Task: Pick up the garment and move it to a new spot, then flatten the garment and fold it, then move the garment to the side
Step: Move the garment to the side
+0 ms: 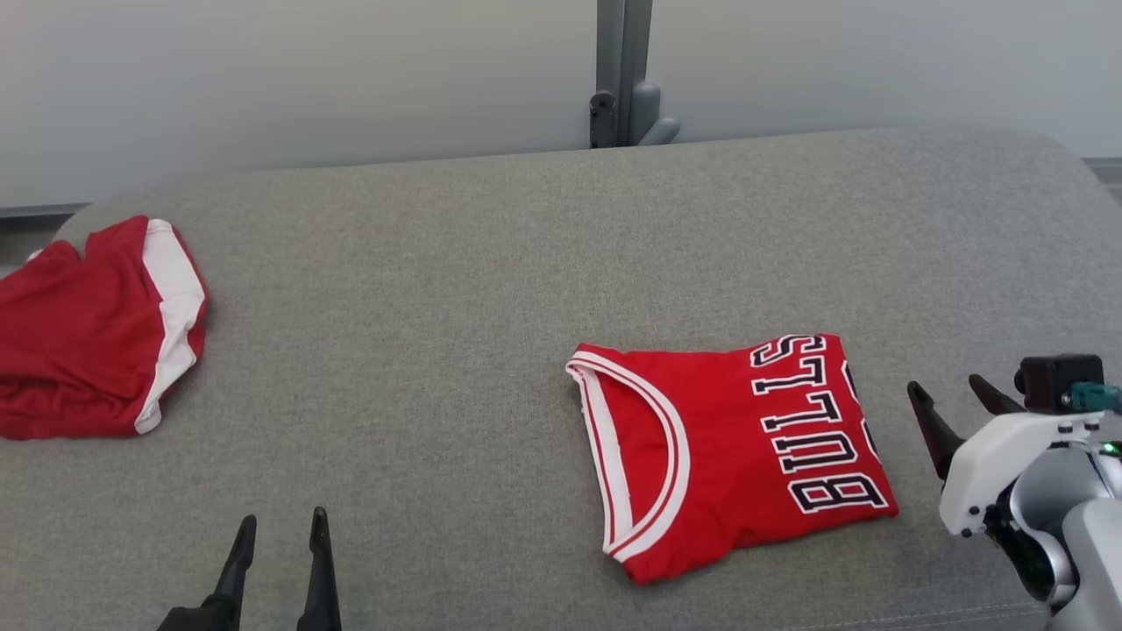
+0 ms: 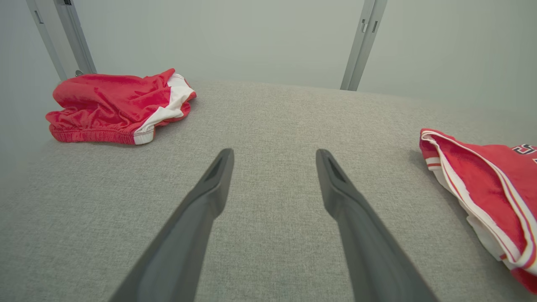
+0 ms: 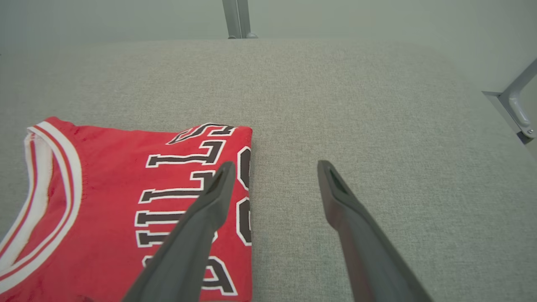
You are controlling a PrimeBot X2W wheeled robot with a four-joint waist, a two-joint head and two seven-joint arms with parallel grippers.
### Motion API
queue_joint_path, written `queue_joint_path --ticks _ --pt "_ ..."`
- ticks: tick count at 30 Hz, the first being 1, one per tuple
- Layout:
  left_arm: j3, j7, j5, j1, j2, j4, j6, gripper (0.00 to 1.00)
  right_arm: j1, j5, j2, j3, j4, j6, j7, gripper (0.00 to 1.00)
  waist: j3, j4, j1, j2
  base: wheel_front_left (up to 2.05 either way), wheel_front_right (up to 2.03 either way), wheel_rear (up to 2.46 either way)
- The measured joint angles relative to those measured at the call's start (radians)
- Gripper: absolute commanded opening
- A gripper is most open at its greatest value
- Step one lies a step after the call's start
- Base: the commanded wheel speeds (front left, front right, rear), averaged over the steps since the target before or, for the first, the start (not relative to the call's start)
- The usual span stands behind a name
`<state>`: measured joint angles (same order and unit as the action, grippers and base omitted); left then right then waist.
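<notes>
Jersey point(image 1: 727, 447), folded, lies at four o'clock on the counter point(image 1: 438, 307); light, limp, likely slippery, best pinched through all layers at its three-o'clock edge. Left end effector point(image 1: 282, 515) and right end effector point(image 1: 945, 384) stand open, empty.

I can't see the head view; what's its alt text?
A folded red jersey lies on a grey padded surface, with crumpled red-and-white shorts at far left. The left end effector, bottom left, and right end effector, beside the jersey, are open and empty.
</notes>
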<state>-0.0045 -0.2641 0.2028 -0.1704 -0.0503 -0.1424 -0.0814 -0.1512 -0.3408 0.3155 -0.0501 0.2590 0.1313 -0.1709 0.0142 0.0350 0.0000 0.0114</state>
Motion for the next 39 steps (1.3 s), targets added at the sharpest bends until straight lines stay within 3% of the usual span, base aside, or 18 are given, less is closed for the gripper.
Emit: queue_joint_path --ticks 3,7,22,23,24,31,39 --pt "-0.015 0.000 0.002 0.016 0.000 0.000 0.003 1.00 -0.062 -0.046 0.044 -0.044 0.056 0.000 -0.112 1.00 0.027 0.007 0.0000 0.0000 0.00 0.00 0.00" --pt "-0.016 0.000 0.000 0.023 0.000 -0.012 0.011 1.00 -0.115 -0.144 0.059 -0.147 0.133 0.000 -0.162 1.00 0.060 0.018 0.0000 0.0000 0.00 0.00 0.00" --pt "-0.042 0.000 -0.007 0.072 0.000 -0.013 0.010 1.00 -0.280 -0.312 0.106 -0.345 0.354 0.000 -0.109 0.98 0.148 0.043 0.0000 0.0000 0.00 0.00 0.00" --pt "-0.045 0.000 -0.012 0.078 0.000 -0.014 0.010 1.00 -0.293 -0.327 0.107 -0.360 0.367 0.000 -0.109 0.35 0.153 0.043 0.0000 0.0000 0.00 0.00 0.00" --pt "-0.044 0.000 -0.012 0.085 0.000 -0.013 0.010 1.00 -0.314 -0.372 0.105 -0.379 0.384 0.000 -0.098 0.00 0.160 0.042 0.0000 0.0000 0.00 0.00 0.00" --pt "-0.015 0.000 -0.033 0.086 0.000 -0.004 0.003 1.00 -0.396 -0.447 0.145 -0.472 0.387 0.000 -0.032 0.00 0.177 0.012 0.0000 0.0000 0.00 0.00 0.00" --pt "0.000 0.000 -0.055 0.121 0.000 0.035 -0.003 1.00 -0.580 -0.417 0.254 -0.500 0.480 0.000 0.029 0.00 0.228 -0.052 0.0000 0.0000 0.00 0.00 0.00"
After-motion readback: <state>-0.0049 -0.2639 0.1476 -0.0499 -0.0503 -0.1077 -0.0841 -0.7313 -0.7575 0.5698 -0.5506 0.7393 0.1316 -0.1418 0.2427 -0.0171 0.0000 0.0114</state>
